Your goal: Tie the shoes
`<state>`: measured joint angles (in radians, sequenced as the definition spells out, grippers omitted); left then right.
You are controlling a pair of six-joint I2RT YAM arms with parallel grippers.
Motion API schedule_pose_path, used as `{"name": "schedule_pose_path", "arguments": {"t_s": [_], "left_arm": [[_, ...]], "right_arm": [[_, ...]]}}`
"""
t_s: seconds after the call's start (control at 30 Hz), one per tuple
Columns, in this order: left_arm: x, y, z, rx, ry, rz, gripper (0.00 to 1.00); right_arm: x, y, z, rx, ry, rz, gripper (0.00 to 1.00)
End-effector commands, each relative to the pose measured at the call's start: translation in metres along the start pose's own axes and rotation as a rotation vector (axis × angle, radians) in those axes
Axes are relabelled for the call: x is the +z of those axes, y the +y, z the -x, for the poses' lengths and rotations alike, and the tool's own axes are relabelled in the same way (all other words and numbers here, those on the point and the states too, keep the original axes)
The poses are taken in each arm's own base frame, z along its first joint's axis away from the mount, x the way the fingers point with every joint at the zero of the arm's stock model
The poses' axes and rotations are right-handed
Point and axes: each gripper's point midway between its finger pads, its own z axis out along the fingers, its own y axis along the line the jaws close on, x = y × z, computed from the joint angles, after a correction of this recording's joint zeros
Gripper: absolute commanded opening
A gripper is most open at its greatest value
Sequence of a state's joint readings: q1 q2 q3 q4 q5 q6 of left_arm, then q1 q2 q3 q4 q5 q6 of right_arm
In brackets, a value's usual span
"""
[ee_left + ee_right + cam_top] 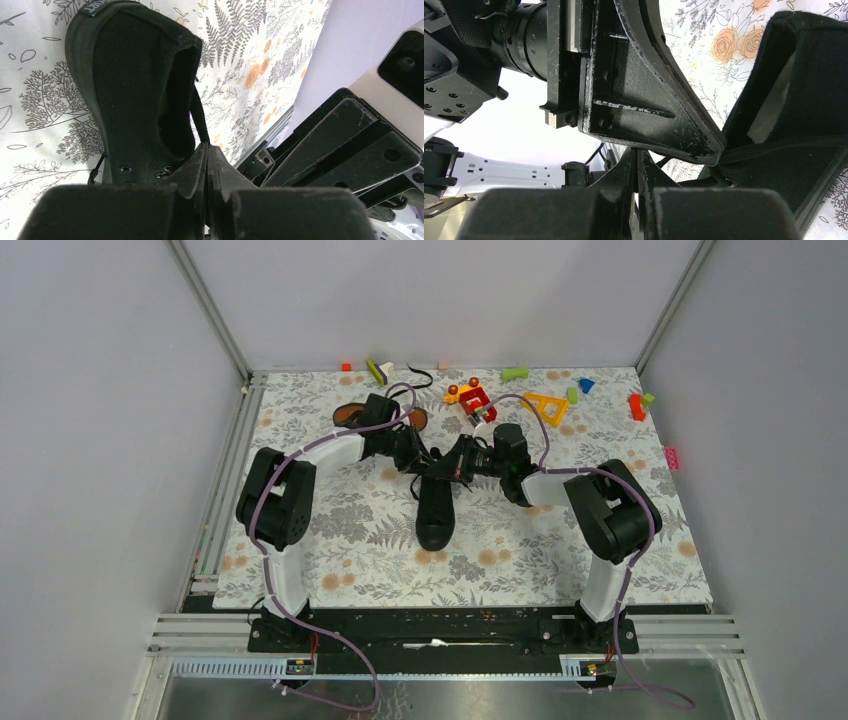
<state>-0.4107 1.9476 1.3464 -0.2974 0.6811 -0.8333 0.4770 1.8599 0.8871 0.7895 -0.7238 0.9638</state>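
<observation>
My left fingers [201,162] are clenched on a thin black lace [199,114]. My right fingers [631,167] are clenched too, though I cannot tell whether they caught any lace. Both crowd the collar of the black shoe [435,512], upright mid-worktop [600,570]. My worry is the thin lace slipping free, or a pull dragging the light shoe. The other shoe [350,416] lies tipped behind, orange sole showing.
</observation>
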Motion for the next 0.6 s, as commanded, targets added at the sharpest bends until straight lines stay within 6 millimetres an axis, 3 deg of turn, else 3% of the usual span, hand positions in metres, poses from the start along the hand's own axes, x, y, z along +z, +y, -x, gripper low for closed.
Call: {"name": "schedule_pose_path", "arguments": {"t_s": [0.0, 0.17, 0.4, 0.57], "left_arm": [[-0.024, -0.019, 0.019, 0.042, -0.070, -0.053, 0.01], [-0.041, -0.022, 0.028, 0.073, -0.140, -0.078, 0.00], [-0.051, -0.030, 0.035, 0.136, -0.233, -0.111, 0.00], [-0.057, -0.027, 0.034, 0.150, -0.283, -0.101, 0.00]], "right_arm": [[-0.002, 0.032, 0.017, -0.094, -0.053, 0.064, 0.00], [-0.003, 0.027, 0.021, -0.066, -0.074, 0.057, 0.00], [-0.006, 0.020, 0.026, -0.035, -0.102, 0.045, 0.00], [-0.010, 0.014, 0.030, -0.019, -0.123, 0.026, 0.06]]}}
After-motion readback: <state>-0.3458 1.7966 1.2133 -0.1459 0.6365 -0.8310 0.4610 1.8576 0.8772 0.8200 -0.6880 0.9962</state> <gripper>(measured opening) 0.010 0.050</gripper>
